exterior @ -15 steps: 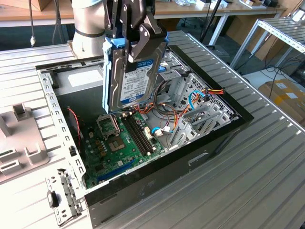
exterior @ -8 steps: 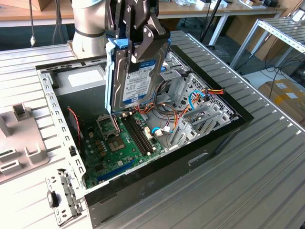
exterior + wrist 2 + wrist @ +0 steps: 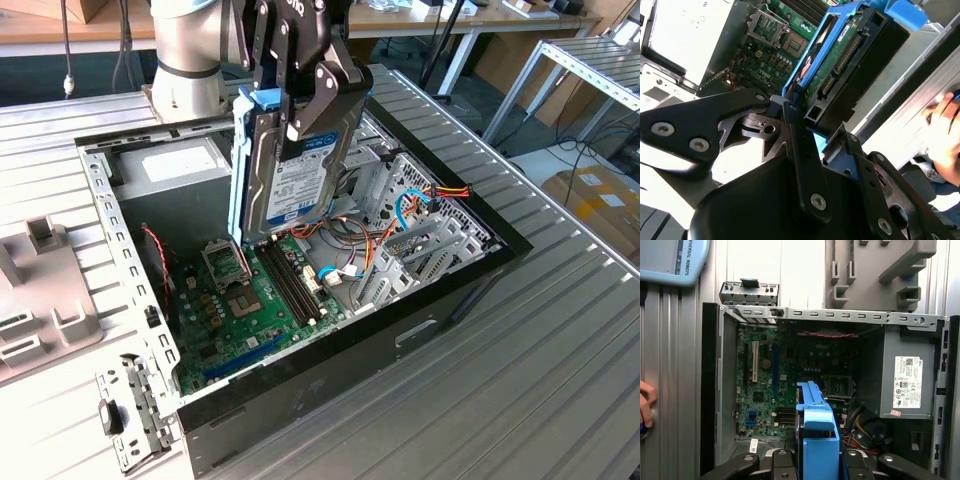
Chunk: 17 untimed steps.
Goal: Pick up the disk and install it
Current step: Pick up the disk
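Ribbed metal desk [image 3: 560, 330] in a workshop.
Wooden tables [image 3: 400, 25] cross the exterior view's top; a metal rack [image 3: 600, 65] and a cardboard box [image 3: 600, 200] stand at its right.

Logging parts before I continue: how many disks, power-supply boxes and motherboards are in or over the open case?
Disk: 1, gripped by the claw above the case
Power-supply box: 1
Motherboard: 1
Total: 3
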### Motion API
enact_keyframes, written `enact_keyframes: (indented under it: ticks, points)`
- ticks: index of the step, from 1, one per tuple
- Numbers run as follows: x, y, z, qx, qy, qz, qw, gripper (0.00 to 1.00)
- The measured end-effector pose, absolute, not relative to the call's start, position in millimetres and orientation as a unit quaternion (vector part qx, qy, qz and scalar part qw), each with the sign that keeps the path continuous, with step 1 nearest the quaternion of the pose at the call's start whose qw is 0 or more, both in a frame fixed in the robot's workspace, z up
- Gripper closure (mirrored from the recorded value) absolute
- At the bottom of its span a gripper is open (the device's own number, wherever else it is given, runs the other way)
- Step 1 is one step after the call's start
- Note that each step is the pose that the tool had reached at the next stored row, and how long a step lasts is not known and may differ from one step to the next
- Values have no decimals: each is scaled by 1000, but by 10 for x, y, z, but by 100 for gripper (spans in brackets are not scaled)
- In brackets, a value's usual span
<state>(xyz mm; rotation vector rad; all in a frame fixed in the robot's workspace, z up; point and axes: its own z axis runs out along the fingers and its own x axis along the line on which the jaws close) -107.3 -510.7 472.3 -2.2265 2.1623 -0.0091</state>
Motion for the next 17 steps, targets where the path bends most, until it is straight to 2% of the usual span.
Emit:
enact_keyframes:
  ticks: [17]
  points:
    - [-1006, -5359, 4716, -717, 697, -3, 19, 63]
